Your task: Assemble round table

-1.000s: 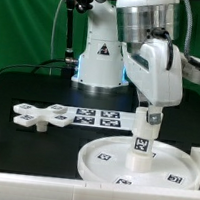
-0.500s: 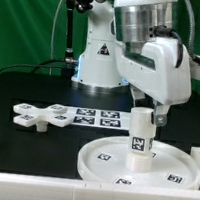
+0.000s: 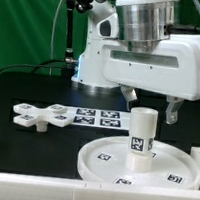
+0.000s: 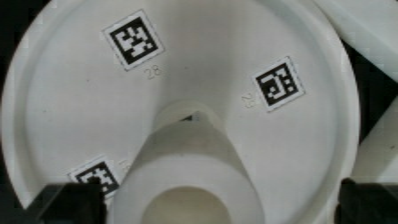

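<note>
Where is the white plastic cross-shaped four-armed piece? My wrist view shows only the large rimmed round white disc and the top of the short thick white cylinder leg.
Observer: The cross-shaped piece lies on the black table, to the exterior view's left of the disc, beside the marker board.
Operator: Do the jaws hold the leg?
Observer: No. The gripper is open, its jaws apart from the leg.
Operator: Is the leg upright?
Observer: Yes, it stands upright on the disc.

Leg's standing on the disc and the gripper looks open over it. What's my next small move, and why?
Probably lower the gripper and close on the leg: it hangs open about the leg's top, the leg stands upright on the round disc, and whether it is seated tight cannot be seen.
</note>
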You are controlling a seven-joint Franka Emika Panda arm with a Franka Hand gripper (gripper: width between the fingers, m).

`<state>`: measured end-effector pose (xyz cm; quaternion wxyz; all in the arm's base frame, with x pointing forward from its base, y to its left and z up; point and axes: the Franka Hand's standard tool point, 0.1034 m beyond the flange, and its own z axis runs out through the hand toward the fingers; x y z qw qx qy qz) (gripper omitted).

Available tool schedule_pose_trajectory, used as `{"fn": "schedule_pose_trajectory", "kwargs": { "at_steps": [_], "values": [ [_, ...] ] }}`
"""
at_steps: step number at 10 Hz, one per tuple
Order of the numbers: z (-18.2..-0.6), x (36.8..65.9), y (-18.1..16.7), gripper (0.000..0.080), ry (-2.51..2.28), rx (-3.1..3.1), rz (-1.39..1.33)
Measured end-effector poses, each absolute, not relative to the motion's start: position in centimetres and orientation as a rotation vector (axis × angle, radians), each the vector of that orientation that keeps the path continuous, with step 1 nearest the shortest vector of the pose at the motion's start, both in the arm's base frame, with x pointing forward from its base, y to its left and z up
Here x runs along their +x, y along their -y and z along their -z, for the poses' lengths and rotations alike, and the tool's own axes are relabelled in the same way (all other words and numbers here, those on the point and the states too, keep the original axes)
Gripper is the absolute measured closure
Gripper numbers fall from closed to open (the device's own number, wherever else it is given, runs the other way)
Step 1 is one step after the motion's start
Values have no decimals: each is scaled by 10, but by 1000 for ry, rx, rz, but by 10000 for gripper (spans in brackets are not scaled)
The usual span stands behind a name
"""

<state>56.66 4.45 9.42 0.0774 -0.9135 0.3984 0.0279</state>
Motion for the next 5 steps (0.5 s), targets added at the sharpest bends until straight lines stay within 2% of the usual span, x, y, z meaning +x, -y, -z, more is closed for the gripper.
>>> {"fn": "schedule_pose_trajectory", "kwargs": {
  "at_steps": [5],
  "values": [
    [-89,567,-39,150,-366,-2974,-28]
  ]
}}
